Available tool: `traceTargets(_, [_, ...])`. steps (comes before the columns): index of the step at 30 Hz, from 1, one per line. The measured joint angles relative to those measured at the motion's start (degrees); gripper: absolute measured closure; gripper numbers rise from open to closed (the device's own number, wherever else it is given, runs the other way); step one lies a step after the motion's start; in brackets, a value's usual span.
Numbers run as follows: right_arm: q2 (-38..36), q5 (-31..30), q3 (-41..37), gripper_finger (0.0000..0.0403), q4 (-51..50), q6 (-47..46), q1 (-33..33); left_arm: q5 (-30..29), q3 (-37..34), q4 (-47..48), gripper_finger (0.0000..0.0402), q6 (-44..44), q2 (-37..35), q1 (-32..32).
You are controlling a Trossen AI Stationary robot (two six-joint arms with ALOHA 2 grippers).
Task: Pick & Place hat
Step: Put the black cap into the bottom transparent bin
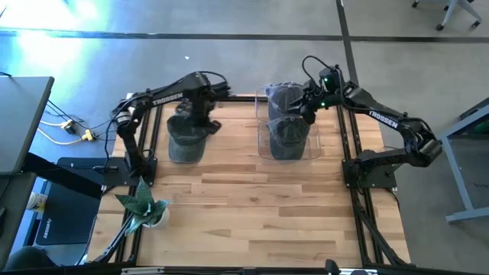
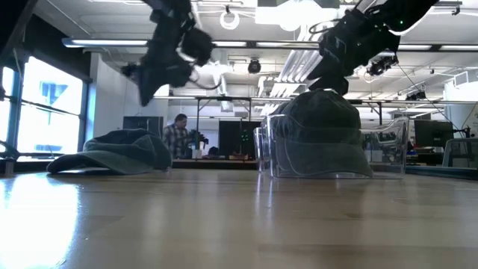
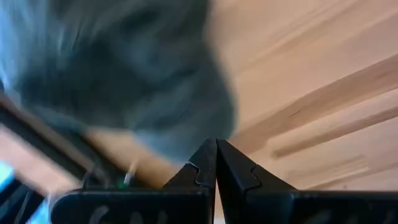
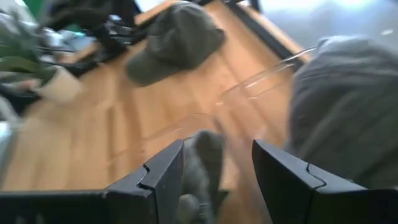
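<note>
A dark grey hat (image 1: 186,137) lies flat on the wooden table at the far left, also seen in the low view (image 2: 119,152). My left gripper (image 1: 200,114) hangs above it, pointing down, fingers shut (image 3: 216,163) and clear of the hat (image 3: 124,74). Two more grey hats (image 1: 289,136) (image 1: 284,95) sit in a clear container (image 1: 263,145) at the far right. My right gripper (image 4: 211,171) is open, slanting down just above the container's hats (image 2: 321,134). A blurred grey shape shows between its fingers; I cannot tell what it is.
A potted plant (image 1: 145,206) stands near the table's left edge. Black frame rails (image 1: 353,153) run along the table's sides. Bare wood (image 1: 260,206) fills the near half. A person (image 2: 178,138) stands in the room beyond the table.
</note>
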State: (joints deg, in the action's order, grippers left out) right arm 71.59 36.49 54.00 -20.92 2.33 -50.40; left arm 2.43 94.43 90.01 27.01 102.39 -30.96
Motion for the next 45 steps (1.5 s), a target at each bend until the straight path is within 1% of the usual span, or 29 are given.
traceTargets(2, [0.0,2.8,-0.7,0.0219,0.0,-0.8,0.2,0.9,-4.2,0.3,0.0389,-0.3,-1.4,-1.9])
traceTargets(4, [-0.4,5.5,-1.1,0.0219,-0.5,-2.0,0.5,2.3,-7.9,0.0,0.037,-0.8,-2.1,-4.1])
traceTargets(7, [-1.9,7.6,-1.4,0.0219,-0.8,-3.9,1.8,2.2,-12.0,-0.3,0.0323,-1.7,-3.9,-7.3])
traceTargets(9, [-3.2,7.1,-1.4,0.0219,-1.0,-4.5,2.9,-0.5,-13.8,-0.2,0.0284,-2.0,-4.8,-9.4])
traceTargets(12, [-5.2,4.9,-1.4,0.0219,-0.5,-6.1,5.3,-8.0,-15.2,-1.4,0.0216,-4.6,-6.1,-12.4])
traceTargets(15, [-6.9,-0.1,-1.4,0.0219,-0.1,-8.1,8.2,-15.6,-15.9,-5.3,0.0155,-4.6,-6.4,-14.0])
traceTargets(17, [-7.8,-3.3,-1.4,0.0219,0.4,-10.0,10.3,-19.6,-16.0,-8.1,0.0129,-8.0,-6.3,-14.9])
traceTargets(18, [-8.3,-4.6,-1.4,0.0219,0.9,-11.4,11.4,-20.6,-16.1,-9.7,0.0122,-10.3,-6.5,-15.0])
traceTargets(20, [-9.2,-6.5,-1.4,0.0219,2.2,-14.3,13.9,-20.0,-17.1,-15.5,0.0118,-15.7,-6.5,-15.4])
traceTargets(22, [-10.2,-7.4,-1.4,0.0219,3.2,-17.2,16.6,-19.2,-18.8,-18.3,0.0122,-19.8,-6.2,-15.4])
traceTargets(24, [-11.2,-9.0,-1.4,0.0219,4.2,-20.3,19.9,-20.7,-20.8,-21.0,0.0134,-22.9,-6.4,-15.1])
traceTargets(26, [-12.3,-11.7,-1.4,0.0219,4.9,-22.9,23.8,-21.9,-23.5,-23.6,0.0152,-25.7,-6.3,-15.1])
traceTargets(28, [-13.3,-15.2,-1.4,0.0219,5.7,-24.8,28.2,-21.6,-26.3,-25.6,0.0174,-28.4,-6.3,-15.2])
traceTargets(31, [-14.3,-22.4,-1.4,0.0219,5.8,-27.5,35.5,-20.8,-29.7,-27.6,0.0212,-32.2,-6.3,-15.1])
traceTargets(33, [-14.6,-26.9,-1.4,0.0219,5.8,-28.4,40.2,-20.6,-31.6,-28.0,0.0245,-34.5,-6.3,-15.1])
traceTargets(36, [-14.6,-30.4,-1.4,0.0219,7.5,-28.4,46.4,-20.5,-34.1,-30.1,0.0308,-36.8,-6.3,-15.1])
traceTargets(39, [-14.6,-32.8,-1.4,0.0219,10.5,-28.0,51.2,-18.2,-34.9,-30.0,0.0378,-38.0,-6.3,-15.1])
traceTargets(40, [-14.6,-33.6,-1.4,0.0219,11.6,-28.0,52.5,-16.8,-34.9,-30.0,0.0389,-38.3,-6.4,-15.0])
traceTargets(42, [-14.6,-35.4,-1.4,0.0219,13.4,-28.2,54.4,-13.5,-34.9,-29.9,0.0389,-38.5,-7.1,-14.2])
traceTargets(45, [-14.6,-41.8,-1.4,0.0219,12.6,-31.5,56.5,-8.9,-34.7,-29.2,0.0396,-38.7,-9.7,-11.4])
